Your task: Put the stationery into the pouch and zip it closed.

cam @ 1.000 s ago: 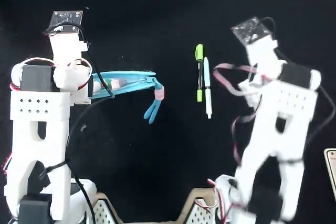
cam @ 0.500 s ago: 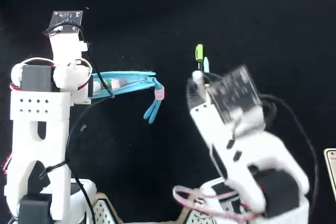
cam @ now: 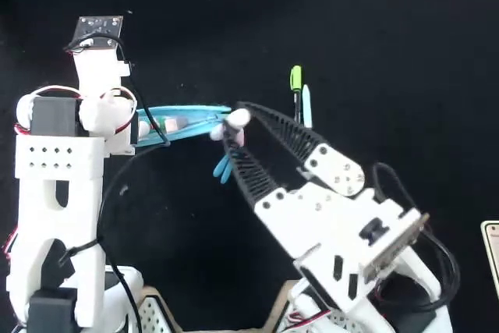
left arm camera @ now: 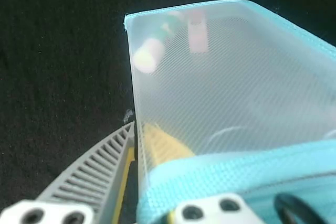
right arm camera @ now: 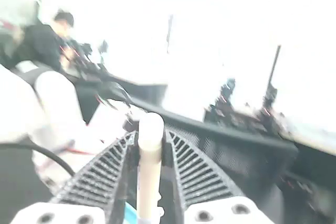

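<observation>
The translucent pouch [cam: 183,122] with blue edging is held above the black table, and my left gripper [cam: 132,126] is shut on its end. In the left wrist view the pouch [left arm camera: 226,87] shows pink and green items through its wall. My right gripper [cam: 232,124] hangs right at the pouch's open end, shut on a white pen [cam: 236,118]. The right wrist view shows that white pen [right arm camera: 150,156] pinched upright between the ribbed fingers [right arm camera: 100,177]. A green highlighter [cam: 295,79] and a blue-capped pen [cam: 306,100] lie behind the right gripper, partly hidden. The blue zipper tassel [cam: 221,168] peeks out below.
The left arm's white body [cam: 58,193] fills the left side of the table and the right arm's body [cam: 351,232] the lower right. A tan object [cam: 491,243] sits at the right edge.
The right arm swung up and leftward, from above the two pens to the pouch's open end, with the white pen in its gripper. The left arm and pouch stayed still.
</observation>
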